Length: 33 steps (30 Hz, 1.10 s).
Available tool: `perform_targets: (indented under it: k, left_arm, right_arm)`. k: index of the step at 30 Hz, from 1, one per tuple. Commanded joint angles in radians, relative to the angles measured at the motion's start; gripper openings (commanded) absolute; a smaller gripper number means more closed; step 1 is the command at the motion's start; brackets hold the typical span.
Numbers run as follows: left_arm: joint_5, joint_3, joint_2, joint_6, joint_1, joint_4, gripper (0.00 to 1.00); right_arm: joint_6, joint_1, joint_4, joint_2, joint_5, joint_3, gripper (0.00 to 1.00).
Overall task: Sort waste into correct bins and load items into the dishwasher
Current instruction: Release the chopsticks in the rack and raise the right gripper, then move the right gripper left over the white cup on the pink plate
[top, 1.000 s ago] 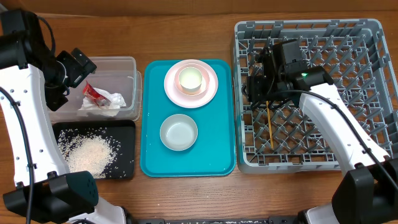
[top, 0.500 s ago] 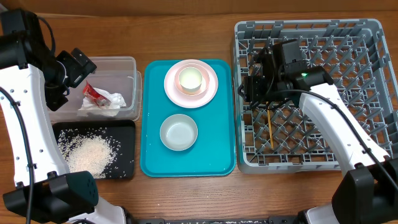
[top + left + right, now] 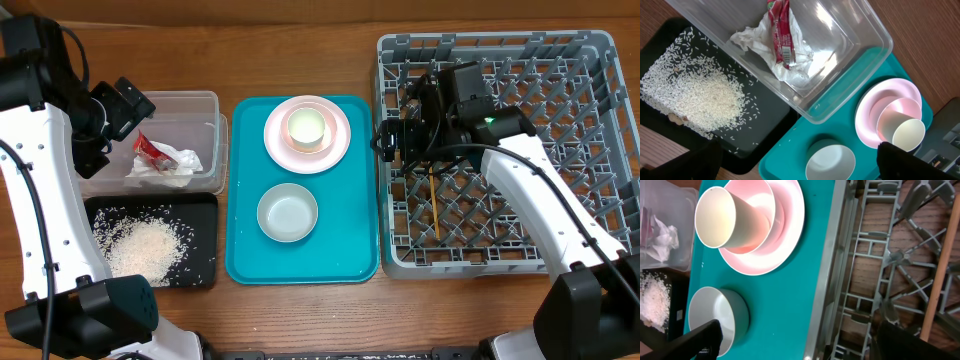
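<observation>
In the overhead view the chopsticks (image 3: 434, 205) read as one thin stick lying among the pegs in the rack (image 3: 560, 50). Their upper end is hidden under the right arm, and I cannot tell whether two sticks lie there. The right tool (image 3: 799, 325) hovers over the rack's left edge. Its fingers show only as dark shapes at the bottom corners of its wrist view, spread wide with nothing between them. The left tool (image 3: 799, 145) is cut off the same way, spread wide and holding nothing, above the tub (image 3: 195, 100).

The tub holds the napkin (image 3: 755, 37) with the wrapper (image 3: 781, 32) lying on it. Just beside it, the black tray (image 3: 200, 270) holds the rice (image 3: 140, 245). A small tan bit (image 3: 675, 118) at the rice's edge is too blurred to name.

The teal tray (image 3: 350, 250) sits on the worktop (image 3: 300, 50) between bins and rack. It carries the plate (image 3: 342, 140), which holds a pink bowl (image 3: 767, 205) with the cup (image 3: 725, 217) upright inside, and near it a pale bowl (image 3: 288, 212), upright.
</observation>
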State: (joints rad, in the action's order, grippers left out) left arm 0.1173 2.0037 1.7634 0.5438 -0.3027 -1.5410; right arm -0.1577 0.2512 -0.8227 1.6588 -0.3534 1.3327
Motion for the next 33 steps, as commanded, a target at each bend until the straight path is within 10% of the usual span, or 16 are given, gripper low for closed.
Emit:
perform_targets:
  k: [1, 13, 18, 33]
  left_arm:
    - [0.006, 0.019, -0.024, -0.013, 0.002, 0.001, 1.00]
    - [0.006, 0.019, -0.024, -0.013, 0.002, 0.001, 1.00]
    - [0.006, 0.019, -0.024, -0.013, 0.002, 0.001, 1.00]
    - [0.006, 0.019, -0.024, -0.013, 0.002, 0.001, 1.00]
  right_arm:
    - [-0.034, 0.008, 0.006, 0.006, -0.016, -0.005, 1.00]
    - [-0.076, 0.043, 0.040, 0.006, -0.020, 0.120, 0.84]
    - [-0.079, 0.094, -0.089, 0.006, 0.084, 0.349, 0.48]
    - [-0.030, 0.171, 0.057, 0.132, 0.161, 0.563, 0.17]
